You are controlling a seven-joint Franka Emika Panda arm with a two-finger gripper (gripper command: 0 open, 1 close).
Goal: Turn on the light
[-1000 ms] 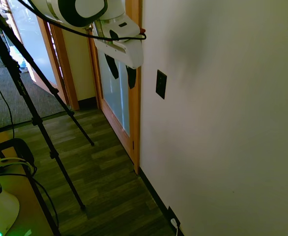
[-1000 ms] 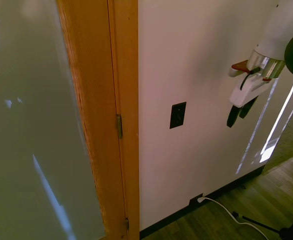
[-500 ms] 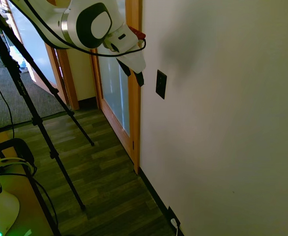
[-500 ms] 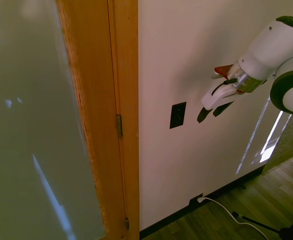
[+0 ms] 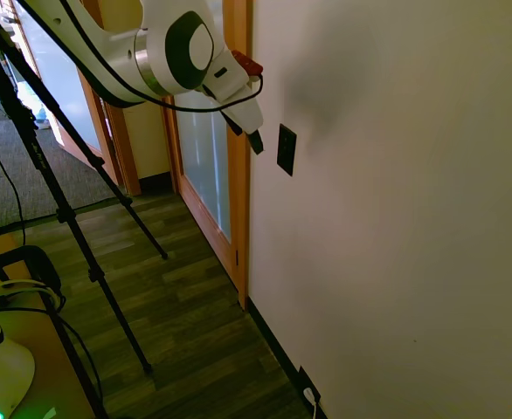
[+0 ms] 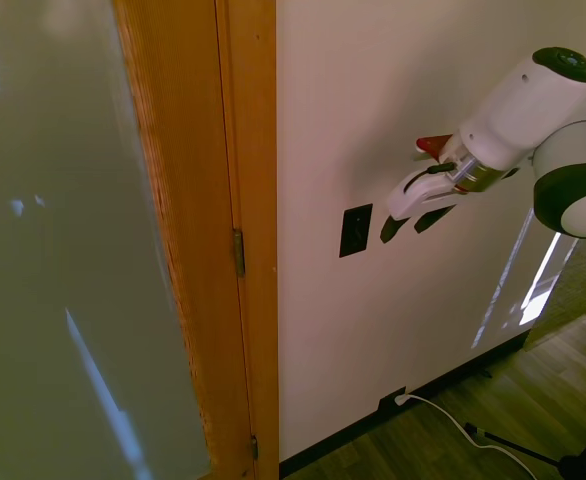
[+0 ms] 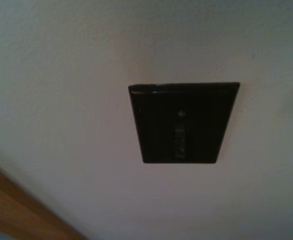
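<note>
Cream wall (image 6: 373, 100) fills the scene, with an orange wooden door frame (image 6: 243, 200) along one edge and dark plank floor (image 5: 177, 305) below. Tilted toward that wall, the hand (image 6: 405, 224) has its two dark fingers (image 6: 388, 229) spread with a visible gap between them, pinching nothing. Just beyond the fingertips, near but apart from them, sits the black upright light switch (image 6: 356, 230) on the wall; it also shows in the wrist view (image 7: 182, 122). Farther out, low at the baseboard, a black outlet plate (image 6: 389, 402) carries a white plug.

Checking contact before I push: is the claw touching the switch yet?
No. In the second exterior view bare wall shows between the claw and the switch.
</note>
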